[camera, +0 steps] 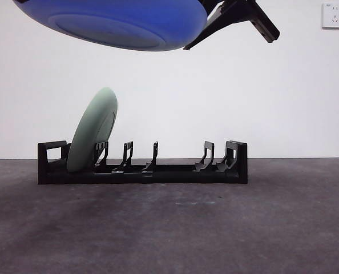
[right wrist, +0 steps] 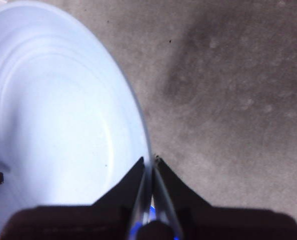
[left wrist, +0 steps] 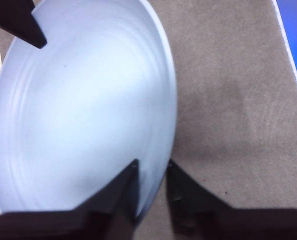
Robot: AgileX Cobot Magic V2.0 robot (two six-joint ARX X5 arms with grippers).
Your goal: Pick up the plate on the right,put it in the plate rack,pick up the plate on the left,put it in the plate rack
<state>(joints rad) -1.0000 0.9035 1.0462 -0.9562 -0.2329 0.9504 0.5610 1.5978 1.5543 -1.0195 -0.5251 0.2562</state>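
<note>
Plate point(camera: 94, 128) in plate rack's point(camera: 158, 171) left end; second plate point(camera: 118, 23) above.

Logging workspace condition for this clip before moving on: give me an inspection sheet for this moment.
Surface: grey table, mottled, no spills seen.
Job's things: black plate rack on the table; green plate leaning in its slot at one end; blue plate held high above the rack.
Clutter: nothing seen.
Grippers: right tool shut on the blue plate's rim; left tool at the opposite rim, grip unclear.
Cables: nothing seen.
Surroundings: plain white wall with a socket; a blue strip beside the table, unclear what.
</note>
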